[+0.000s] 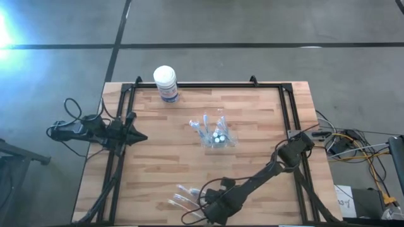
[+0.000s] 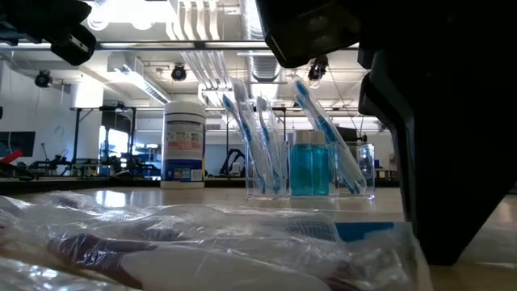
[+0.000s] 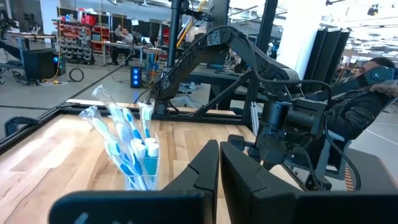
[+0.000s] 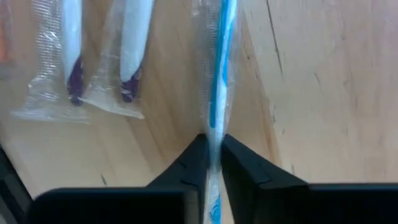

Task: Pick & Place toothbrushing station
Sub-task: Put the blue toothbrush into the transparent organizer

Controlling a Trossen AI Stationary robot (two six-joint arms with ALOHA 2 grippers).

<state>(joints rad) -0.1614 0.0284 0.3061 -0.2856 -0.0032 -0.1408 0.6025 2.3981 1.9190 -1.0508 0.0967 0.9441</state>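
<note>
- The right gripper (image 4: 213, 146) is at the near edge of the table, its two dark fingers pinched nearly together on a wrapped blue-and-white toothbrush (image 4: 219, 74). It grips at one end, which I judge lets the long handle hang free for dropping into a slot.
- Just beside that brush lie two more wrapped toothbrushes (image 4: 99, 56), white with purple ends, side by side in their clear sleeves; they look like the waiting supply.
- The toothbrushing station (image 1: 215, 135), a clear plastic holder, stands mid-table, well apart from the gripper. It already carries several blue toothbrushes (image 2: 257, 137) leaning upright and small blue bottles (image 2: 310, 166), so I judge loading is partly done.
- A white tub with a blue label (image 1: 166, 82) stands at the far edge; its print is too small to read.
- The left gripper (image 1: 140, 136) waits closed and empty at the table's left side.
- No brand is legible anywhere.
</note>
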